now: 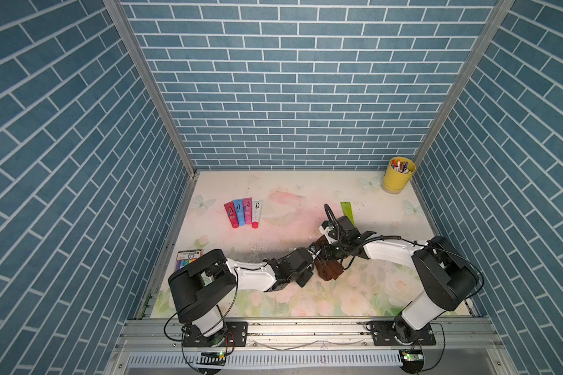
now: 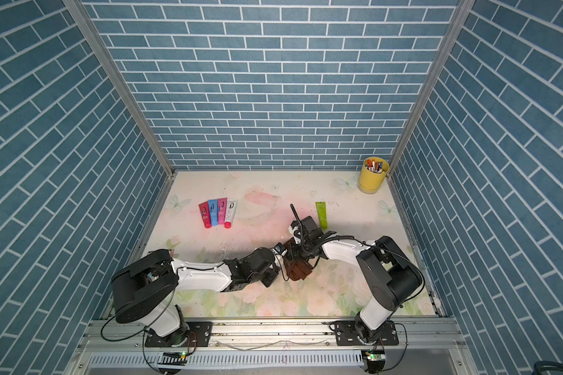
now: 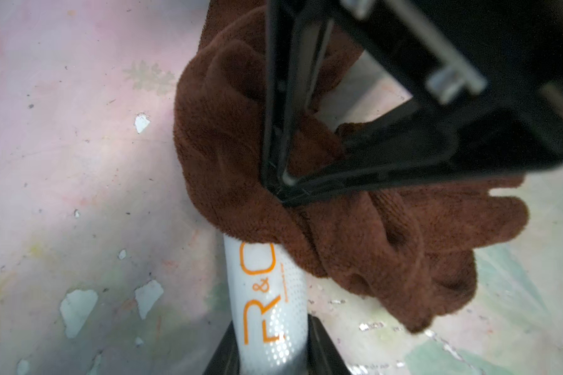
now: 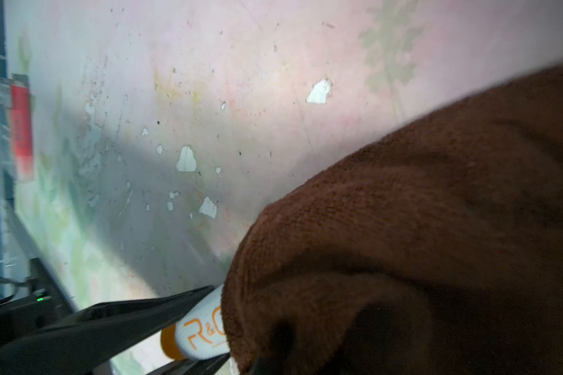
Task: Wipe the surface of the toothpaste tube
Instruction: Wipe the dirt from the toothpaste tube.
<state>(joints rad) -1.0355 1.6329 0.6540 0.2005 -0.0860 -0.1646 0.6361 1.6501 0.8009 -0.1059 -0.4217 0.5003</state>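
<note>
**A:** While both arms meet over the table (image 1: pixel 273 207), what does a top view give you?

**B:** Little. The left gripper (image 1: pixel 317 256) and right gripper (image 1: pixel 330 251) crowd together, with the cloth (image 1: pixel 330 271) hanging below them. In both top views the tube is hidden under the arms.

**A:** And the left wrist view?

**B:** Clearer. The tube (image 3: pixel 267 308) is pinched at its sides by the left jaws. It seems lifted off the table, though I can't be sure. The right gripper (image 3: pixel 283 191) has its jaws pressed together on a fold of cloth (image 3: pixel 234 146), which is bunched over the tube's far end.

**A:** Right wrist view?

**B:** Cloth (image 4: pixel 403 227) fills most of it. The tube's (image 4: pixel 202 334) lettered end and orange cap poke out between the left fingers (image 4: pixel 127 321). The right jaws don't show here.

**A:** So which step?

**B:** I'd judge it's the wipe itself — cloth on tube, both grips set. The next move likely calls for drawing the cloth along the tube toward the cap while the left grip stays firm — then turning the tube so its unwiped side gets covered.
</note>
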